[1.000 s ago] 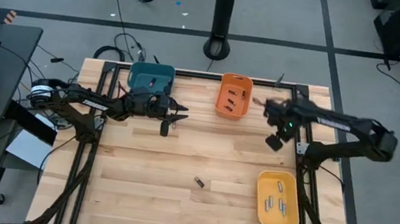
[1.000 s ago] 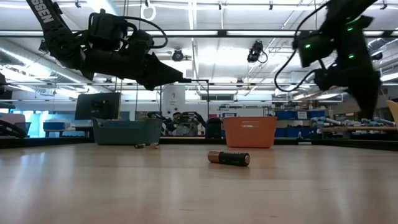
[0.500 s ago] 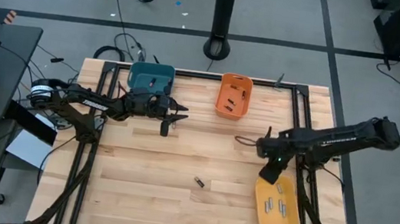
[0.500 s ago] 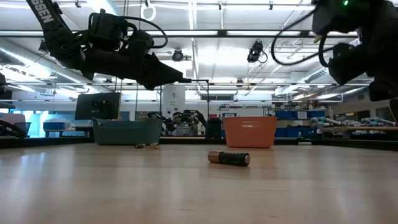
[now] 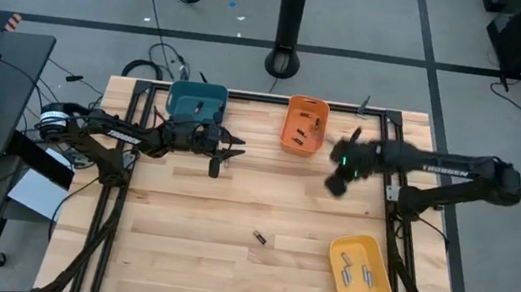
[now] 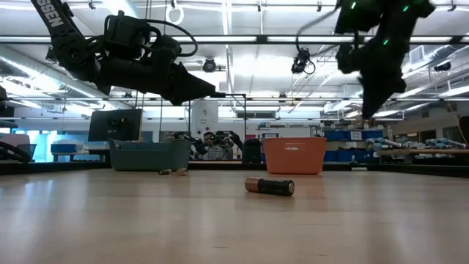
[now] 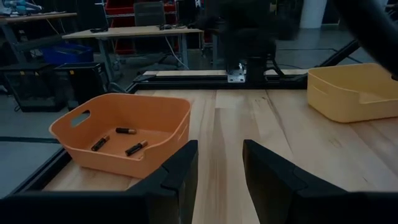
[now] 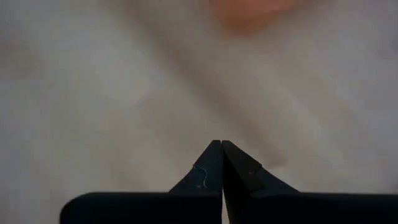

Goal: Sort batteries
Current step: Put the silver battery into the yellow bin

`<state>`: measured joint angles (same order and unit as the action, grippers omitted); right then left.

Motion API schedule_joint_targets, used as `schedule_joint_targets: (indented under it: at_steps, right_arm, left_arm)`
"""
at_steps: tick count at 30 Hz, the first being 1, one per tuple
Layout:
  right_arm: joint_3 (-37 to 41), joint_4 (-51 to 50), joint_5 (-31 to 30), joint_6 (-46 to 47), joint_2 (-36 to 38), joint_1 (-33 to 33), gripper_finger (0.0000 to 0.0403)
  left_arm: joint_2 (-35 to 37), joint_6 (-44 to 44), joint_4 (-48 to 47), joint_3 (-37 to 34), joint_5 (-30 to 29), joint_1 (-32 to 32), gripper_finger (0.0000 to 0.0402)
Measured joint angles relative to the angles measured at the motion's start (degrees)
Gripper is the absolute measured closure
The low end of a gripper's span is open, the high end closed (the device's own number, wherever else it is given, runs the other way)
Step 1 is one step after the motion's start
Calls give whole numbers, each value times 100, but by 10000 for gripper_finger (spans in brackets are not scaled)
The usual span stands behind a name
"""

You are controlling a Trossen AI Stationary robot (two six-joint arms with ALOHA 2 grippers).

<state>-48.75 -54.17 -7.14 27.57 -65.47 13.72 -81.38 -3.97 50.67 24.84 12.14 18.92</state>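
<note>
Lying alone: battery [image 5: 259,237] mid-table [image 5: 187,247]

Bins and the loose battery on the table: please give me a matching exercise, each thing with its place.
1 teal bin
2 orange bin
3 yellow bin
4 loose battery

A bare wood, table's middle
B far edge, by the left gripper
C near right corner
D far edge, by the right gripper

Pairs: 1-B, 2-D, 3-C, 4-A

Bare tabletop [image 5: 233,203] lay open below the right gripper [image 5: 336,184], with the orange bin [image 5: 303,126] near beside it.
</note>
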Motion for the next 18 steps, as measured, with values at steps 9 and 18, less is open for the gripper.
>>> schedule_joint_targets:
  at_steps: [9, 18]
  right_arm:
    - [22, 979, -96, -1199, -840, 3269, 395]
    - [-37, 1879, -228, -1519, -2164, 4459, 395]
  left_arm:
    - [0, 101, -1, 0, -3, 132, 266]
    - [0, 101, -37, 0, -22, 251, 266]
